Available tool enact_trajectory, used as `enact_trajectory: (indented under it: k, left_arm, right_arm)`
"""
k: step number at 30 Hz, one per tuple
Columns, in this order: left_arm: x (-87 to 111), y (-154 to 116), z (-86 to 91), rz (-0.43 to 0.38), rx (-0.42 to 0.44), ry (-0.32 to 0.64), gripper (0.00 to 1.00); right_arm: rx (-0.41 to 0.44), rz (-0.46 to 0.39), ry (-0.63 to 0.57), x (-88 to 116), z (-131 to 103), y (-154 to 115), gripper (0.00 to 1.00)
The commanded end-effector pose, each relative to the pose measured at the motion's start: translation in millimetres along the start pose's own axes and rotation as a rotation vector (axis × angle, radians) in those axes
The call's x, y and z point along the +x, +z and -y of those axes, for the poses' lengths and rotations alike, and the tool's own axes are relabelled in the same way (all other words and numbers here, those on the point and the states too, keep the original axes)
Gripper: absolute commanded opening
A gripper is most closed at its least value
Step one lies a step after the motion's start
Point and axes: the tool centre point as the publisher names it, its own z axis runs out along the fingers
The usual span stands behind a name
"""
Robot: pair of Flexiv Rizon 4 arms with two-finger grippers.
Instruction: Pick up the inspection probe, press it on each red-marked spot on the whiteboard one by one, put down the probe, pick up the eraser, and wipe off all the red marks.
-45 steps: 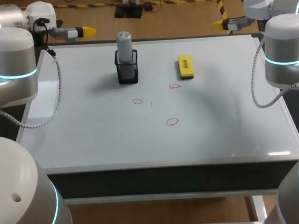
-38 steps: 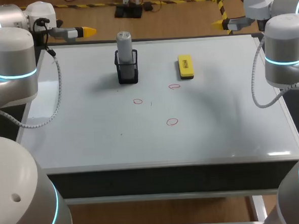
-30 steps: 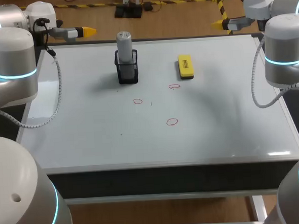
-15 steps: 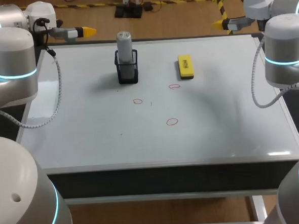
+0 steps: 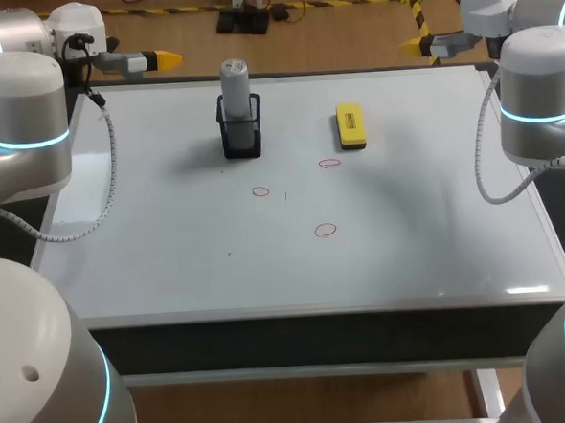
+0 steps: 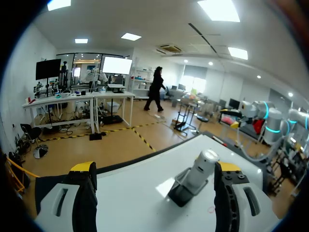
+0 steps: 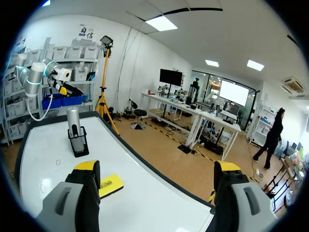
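Observation:
The grey inspection probe point(image 5: 234, 85) stands upright in a black holder point(image 5: 240, 135) at the back of the whiteboard point(image 5: 170, 247). A yellow eraser point(image 5: 351, 127) lies to its right. Three red circles point(image 5: 325, 230) point(image 5: 260, 191) point(image 5: 329, 164) are drawn near the middle. My left gripper point(image 5: 158, 60) hangs open at the board's back left corner, and the left wrist view has the probe point(image 6: 202, 166) ahead of its gripper point(image 6: 153, 175). My right gripper point(image 5: 418, 43) hangs open at the back right corner; its own view has the eraser point(image 7: 110, 185) and probe point(image 7: 73, 123) beyond its gripper point(image 7: 155, 173). Neither holds anything.
The whiteboard covers the whole tabletop, with its front edge point(image 5: 317, 311) nearest the camera. Both arms' grey bodies point(image 5: 18, 122) point(image 5: 540, 100) stand over the left and right sides.

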Motion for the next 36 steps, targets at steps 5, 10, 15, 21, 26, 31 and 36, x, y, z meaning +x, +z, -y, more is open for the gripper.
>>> enact_trajectory:
  k: [5, 10, 15, 21, 26, 31, 36]
  left_arm:
    - [31.1, 15.4, -7.6, -0.234, 0.043, 0.132, 1.0]
    - [51.0, 26.0, -14.3, -0.406, 0.076, 0.198, 1.0]
    - [66.5, 35.9, -20.2, -0.523, 0.118, 0.23, 1.0]
    - [86.1, 55.1, -24.8, -0.625, 0.149, 0.244, 1.0]
    - [104.6, 71.7, -32.1, -0.654, 0.16, 0.239, 1.0]
    - [116.2, 84.2, -38.2, -0.678, 0.196, 0.239, 1.0]
    - [126.0, 94.2, -43.1, -0.675, 0.206, 0.236, 1.0]
  right_arm:
    - [0.001, -0.001, 0.0, -0.5, 0.0, 0.2, 1.0]
    - [0.001, -0.001, 0.0, -0.5, 0.0, 0.2, 1.0]
    - [0.001, -0.001, 0.0, -0.5, 0.0, 0.2, 1.0]
    - [0.001, -0.001, 0.0, -0.5, 0.0, 0.2, 1.0]
    - [0.001, -0.001, 0.0, -0.5, 0.0, 0.2, 1.0]
    - [0.001, -0.001, 0.0, -0.5, 0.0, 0.2, 1.0]
    - [0.001, -0.001, 0.0, -0.5, 0.0, 0.2, 1.0]
